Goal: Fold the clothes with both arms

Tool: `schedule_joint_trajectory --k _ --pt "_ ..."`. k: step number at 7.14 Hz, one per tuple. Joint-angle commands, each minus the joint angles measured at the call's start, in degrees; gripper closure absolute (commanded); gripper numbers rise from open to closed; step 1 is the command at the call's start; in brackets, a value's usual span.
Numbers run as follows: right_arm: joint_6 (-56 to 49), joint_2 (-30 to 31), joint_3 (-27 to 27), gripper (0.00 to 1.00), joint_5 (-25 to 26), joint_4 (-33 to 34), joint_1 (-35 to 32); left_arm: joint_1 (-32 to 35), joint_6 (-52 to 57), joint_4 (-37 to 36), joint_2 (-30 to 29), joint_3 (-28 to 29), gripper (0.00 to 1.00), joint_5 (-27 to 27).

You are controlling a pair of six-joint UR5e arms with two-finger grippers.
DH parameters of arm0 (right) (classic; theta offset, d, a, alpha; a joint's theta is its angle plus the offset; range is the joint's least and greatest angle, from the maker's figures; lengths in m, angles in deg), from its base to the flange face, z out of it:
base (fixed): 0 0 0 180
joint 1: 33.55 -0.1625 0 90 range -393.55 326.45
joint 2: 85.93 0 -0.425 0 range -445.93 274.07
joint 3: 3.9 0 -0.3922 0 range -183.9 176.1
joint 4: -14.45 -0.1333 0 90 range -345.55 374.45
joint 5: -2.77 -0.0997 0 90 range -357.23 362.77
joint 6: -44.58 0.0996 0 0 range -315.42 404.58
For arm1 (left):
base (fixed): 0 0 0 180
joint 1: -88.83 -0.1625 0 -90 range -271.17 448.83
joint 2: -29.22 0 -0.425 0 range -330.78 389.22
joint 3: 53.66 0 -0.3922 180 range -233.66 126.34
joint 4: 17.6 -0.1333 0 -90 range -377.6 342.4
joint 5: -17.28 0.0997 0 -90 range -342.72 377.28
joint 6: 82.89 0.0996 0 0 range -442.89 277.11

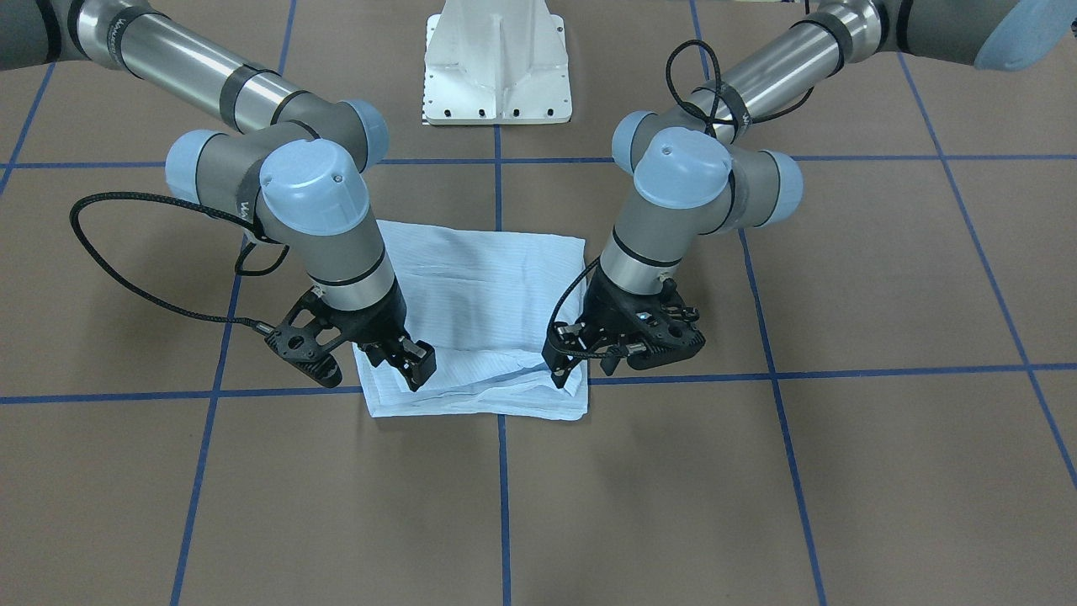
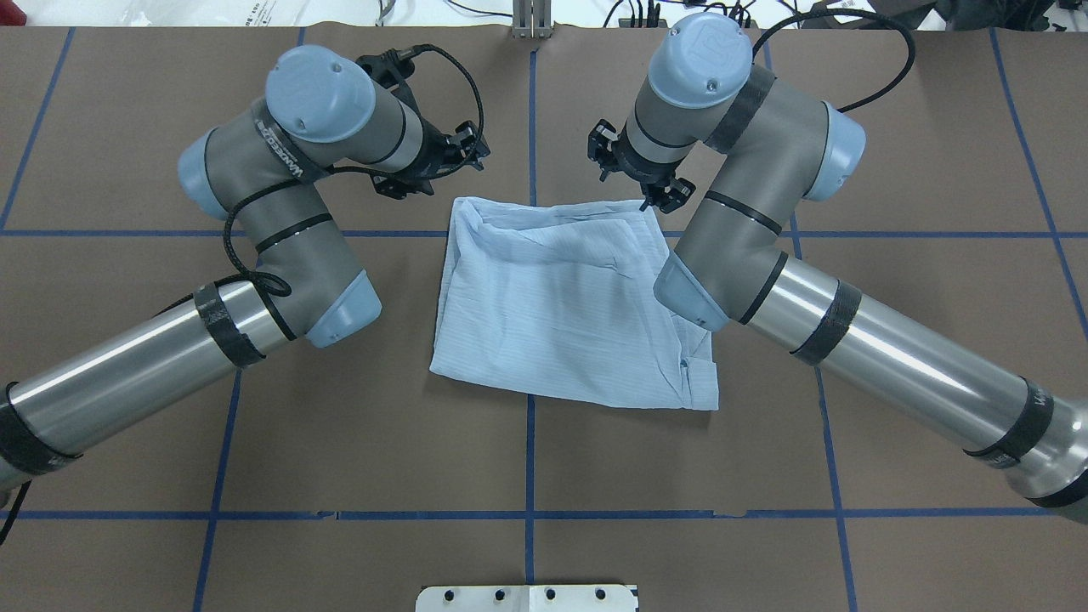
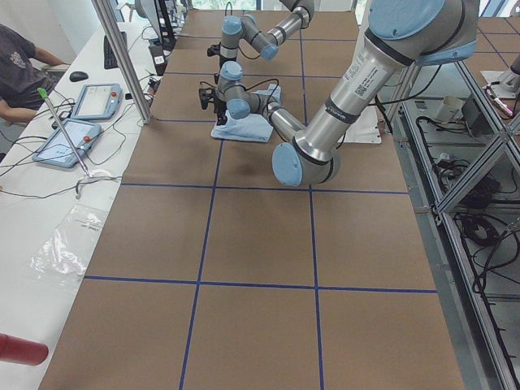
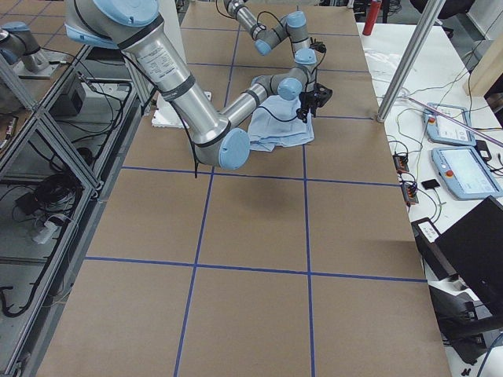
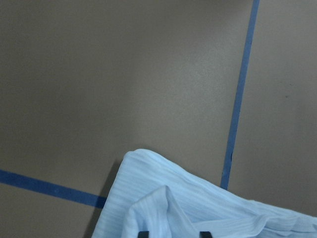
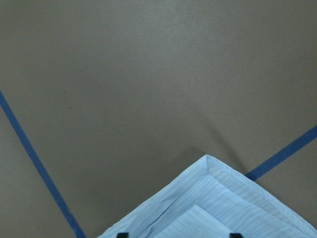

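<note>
Shirt (image 2: 561, 306), folded to a rough square, lies flat at the middle of the brown table (image 2: 340, 442). Left arm (image 2: 280, 229) and right arm (image 2: 748, 212) bend down over its edge farthest from the robot, one at each corner; whether they have just let go of the cloth or are about to lift both corners together for another fold cannot be told. Left gripper stands wide over its corner; right gripper is a little narrower, clear of the cloth.

Open table (image 2: 544, 476) around shirt (image 2: 561, 314), left arm (image 2: 280, 246) and right arm (image 2: 748, 246) flanking
</note>
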Motion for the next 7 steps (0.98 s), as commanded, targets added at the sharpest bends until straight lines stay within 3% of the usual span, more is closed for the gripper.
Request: schedule_joint_trajectory --k 1,2,4,6,7 --pt "-0.8 0.1 -0.6 0.0 -0.3 -2.2 1.5 4.0 3.6 -4.1 0.1 -0.2 0.0 -3.6" --pt "-2.2 0.2 -1.0 0.0 0.4 -3.7 4.2 5.8 7.1 -8.0 0.4 -0.6 0.0 -3.9" --pt "-11.4 -1.2 -0.8 0.0 2.5 -3.4 8.6 9.9 17.4 -8.6 7.8 -5.4 0.0 -4.6" --pt "-20.2 -2.0 0.6 0.0 6.2 -3.0 11.2 12.5 21.9 -8.6 9.8 -6.4 0.0 -5.3" --pt "-22.8 -6.0 5.4 0.0 8.1 -1.9 11.7 12.6 21.9 -8.6 9.8 -6.4 0.0 -5.3"
